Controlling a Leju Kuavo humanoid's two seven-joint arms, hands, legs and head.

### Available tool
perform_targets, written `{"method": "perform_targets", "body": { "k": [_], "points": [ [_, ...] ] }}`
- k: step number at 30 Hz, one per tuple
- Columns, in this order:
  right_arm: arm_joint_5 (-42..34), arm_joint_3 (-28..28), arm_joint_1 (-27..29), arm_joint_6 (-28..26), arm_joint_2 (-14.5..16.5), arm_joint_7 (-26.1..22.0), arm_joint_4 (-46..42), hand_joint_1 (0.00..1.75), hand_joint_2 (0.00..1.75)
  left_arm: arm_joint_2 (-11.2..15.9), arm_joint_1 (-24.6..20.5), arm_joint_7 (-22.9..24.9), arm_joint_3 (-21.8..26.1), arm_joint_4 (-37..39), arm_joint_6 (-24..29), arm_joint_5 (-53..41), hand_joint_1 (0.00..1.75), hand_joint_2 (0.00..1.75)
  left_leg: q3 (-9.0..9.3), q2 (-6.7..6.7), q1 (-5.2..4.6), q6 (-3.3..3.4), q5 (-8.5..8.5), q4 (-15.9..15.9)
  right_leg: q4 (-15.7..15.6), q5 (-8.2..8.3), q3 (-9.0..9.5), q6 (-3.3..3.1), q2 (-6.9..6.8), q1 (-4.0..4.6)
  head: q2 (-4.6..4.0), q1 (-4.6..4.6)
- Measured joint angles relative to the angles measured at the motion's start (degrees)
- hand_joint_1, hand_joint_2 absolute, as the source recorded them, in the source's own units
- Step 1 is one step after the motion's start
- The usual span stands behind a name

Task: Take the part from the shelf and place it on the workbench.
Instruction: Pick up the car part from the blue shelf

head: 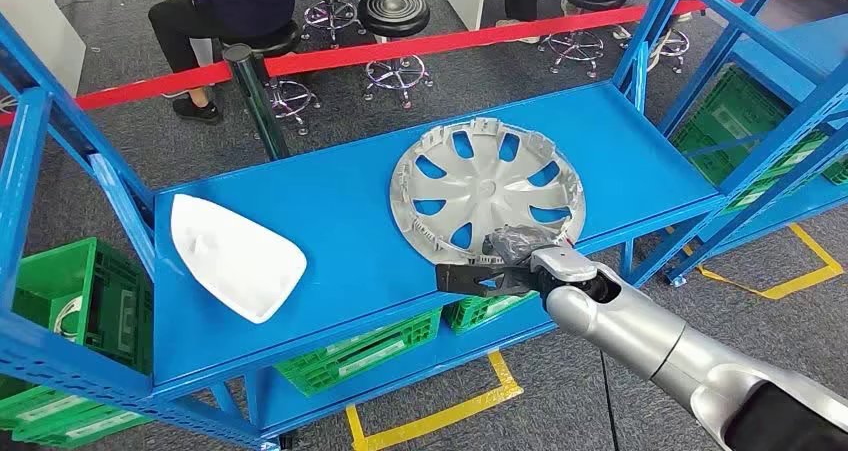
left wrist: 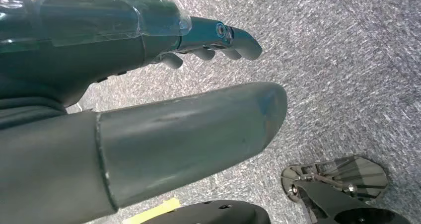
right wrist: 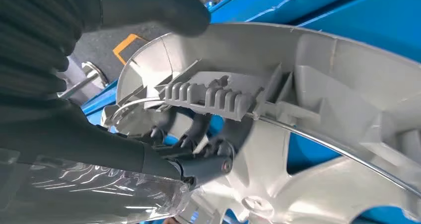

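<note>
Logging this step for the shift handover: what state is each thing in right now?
Hubcap: flat on the blue shelf, inner side up, near rim gripped.
Right hand: fingers clamped on the hubcap's near rim.
White part: lying on the shelf, untouched.
Left hand: hanging above the floor, holding nothing.

A silver-grey wheel cover [head: 487, 191] and a white part [head: 235, 256] lie on a blue shelf [head: 330, 201].
</note>
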Motion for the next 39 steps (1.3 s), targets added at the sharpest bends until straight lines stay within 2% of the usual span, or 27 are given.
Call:
{"method": "perform_targets", "body": {
  "k": [11,24,28,32,36,39],
  "points": [
    [-0.42,0.76,-0.08,-0.78,0.53,-2.47,0.46,1.75,1.75,-0.01,0.04,-0.16,0.01,0.00,0.00,0.00,0.00,0.00,0.04,-0.14,0.01,0.00,0.01,0.00,0.00,-0.01,0.01,-0.01,-0.03,0.01,0.00,0.01],
    [-0.43,0.82,-0.06,-1.19,1.18,-3.28,0.97,1.75,1.75,-0.01,0.05,-0.29,0.02,0.00,0.00,0.00,0.00,0.00,0.04,-0.10,0.00,0.00,0.01,0.00,0.00,-0.01,0.02,-0.01,-0.02,0.01,0.00,0.07],
    [-1.82,0.73,0.47,-4.33,1.31,-5.28,1.23,1.75,1.75,-0.01,0.07,-0.90,0.05,0.00,0.00,0.08,0.00,0.00,0.04,-0.13,0.01,0.00,0.01,0.00,0.00,-0.01,0.02,-0.01,-0.02,0.01,0.00,0.03],
    [-6.67,-0.48,2.22,-13.30,1.44,-10.17,0.81,1.75,1.75,-0.01,0.15,-2.99,0.05,0.00,0.02,0.17,0.00,1.75,0.02,-0.15,0.01,-0.01,0.01,0.00,0.02,-0.01,0.01,-0.01,-0.03,0.01,0.00,0.03],
    [-11.03,-2.96,4.55,-21.25,1.62,-14.41,-1.59,1.75,1.75,-0.01,0.17,-7.07,0.06,0.00,0.73,0.10,0.00,1.75,0.01,-0.24,0.03,-0.01,0.01,0.01,0.03,-0.02,0.00,-0.01,-0.09,0.03,0.00,-0.02],
    [-13.50,-5.77,6.92,-27.06,1.73,-17.53,-4.45,1.75,1.75,-0.01,0.17,-8.44,0.05,0.00,2.66,0.28,0.00,1.75,0.01,-0.28,0.03,0.00,0.01,0.01,0.02,-0.03,-0.01,-0.02,-0.11,0.03,0.00,-0.01]
  ]
}}
